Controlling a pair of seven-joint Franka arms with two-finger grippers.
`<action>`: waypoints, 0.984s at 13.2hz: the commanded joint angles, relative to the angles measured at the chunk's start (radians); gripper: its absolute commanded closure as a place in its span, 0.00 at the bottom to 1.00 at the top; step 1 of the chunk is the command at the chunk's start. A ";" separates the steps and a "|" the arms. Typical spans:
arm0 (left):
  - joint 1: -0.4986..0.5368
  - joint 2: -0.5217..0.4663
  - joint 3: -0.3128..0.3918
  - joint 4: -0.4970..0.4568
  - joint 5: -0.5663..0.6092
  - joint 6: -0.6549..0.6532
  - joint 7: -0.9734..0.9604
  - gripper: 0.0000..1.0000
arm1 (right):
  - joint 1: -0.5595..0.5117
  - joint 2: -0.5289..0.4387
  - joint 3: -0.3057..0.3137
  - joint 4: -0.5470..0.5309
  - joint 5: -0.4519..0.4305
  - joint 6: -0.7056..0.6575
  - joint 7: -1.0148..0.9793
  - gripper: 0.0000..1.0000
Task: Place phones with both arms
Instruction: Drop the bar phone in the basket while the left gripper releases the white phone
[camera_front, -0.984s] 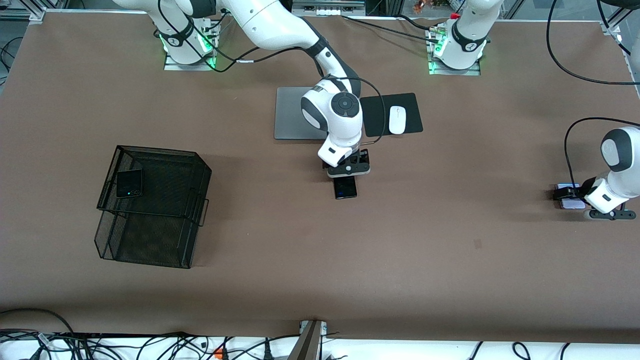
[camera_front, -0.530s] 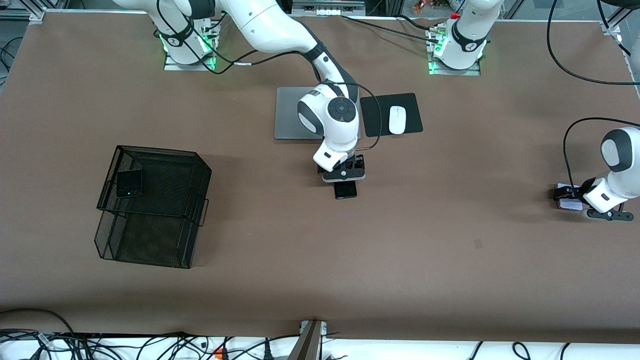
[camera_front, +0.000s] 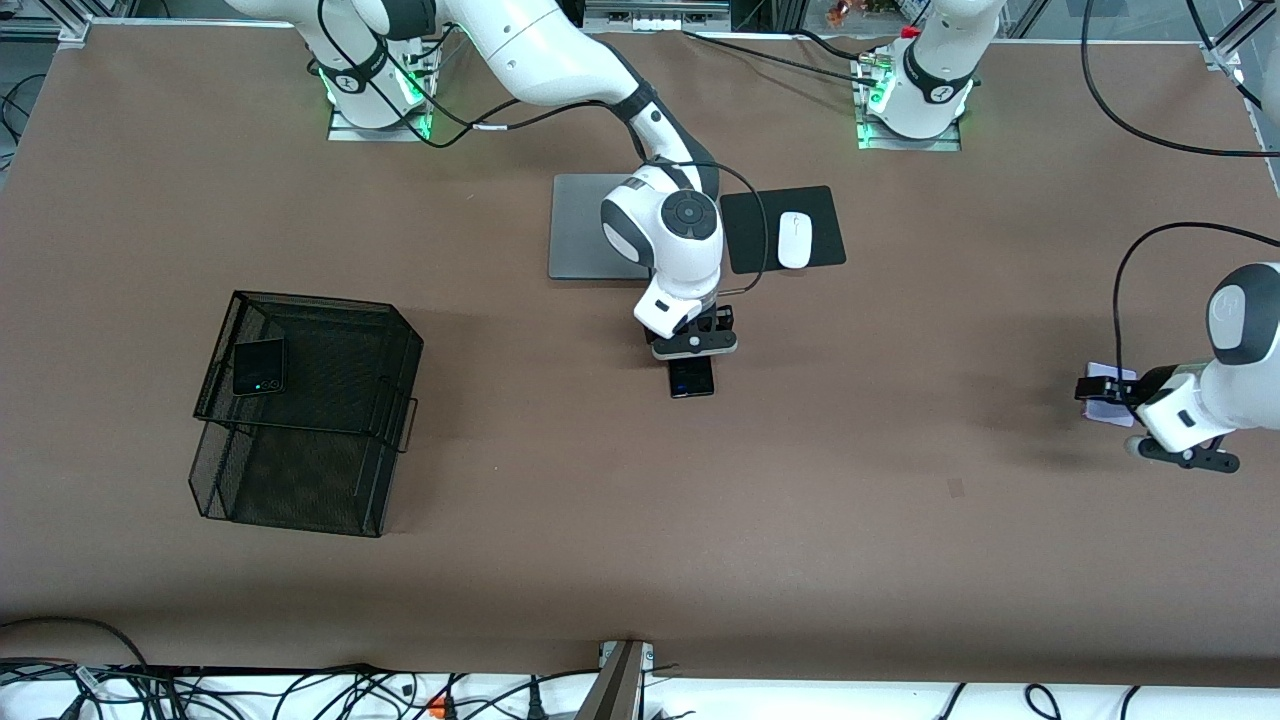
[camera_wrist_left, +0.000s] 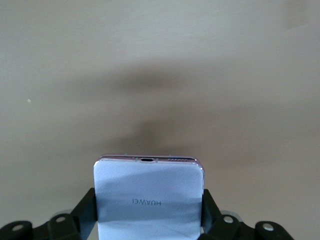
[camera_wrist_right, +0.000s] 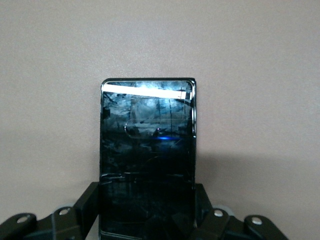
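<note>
The right gripper (camera_front: 694, 343) is clamping the long black phone (camera_front: 691, 377) at table centre, at 6 o'clock from the grey laptop (camera_front: 583, 227). The left gripper (camera_front: 1100, 389) is gripping the lilac Huawei phone (camera_wrist_left: 149, 197) above the table's left-arm end. 1 folded black phone (camera_front: 259, 366) is lying on the mesh tray (camera_front: 380, 330).

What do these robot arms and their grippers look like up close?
Both arms are glossy white rounded tubes with dark grey joints and black cables looping alongside. The right arm has a round dark cap at its wrist. The left gripper and right gripper are black, on pale bars.
</note>
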 joint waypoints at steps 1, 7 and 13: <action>-0.138 0.005 0.017 0.115 -0.086 -0.149 -0.109 0.70 | -0.006 -0.031 -0.010 0.022 -0.019 -0.063 -0.001 1.00; -0.367 0.085 0.021 0.115 -0.324 -0.096 -0.327 0.70 | -0.124 -0.316 -0.123 -0.073 -0.008 -0.406 -0.119 1.00; -0.621 0.212 0.026 0.101 -0.546 0.245 -0.476 0.70 | -0.125 -0.701 -0.437 -0.571 -0.009 -0.364 -0.425 1.00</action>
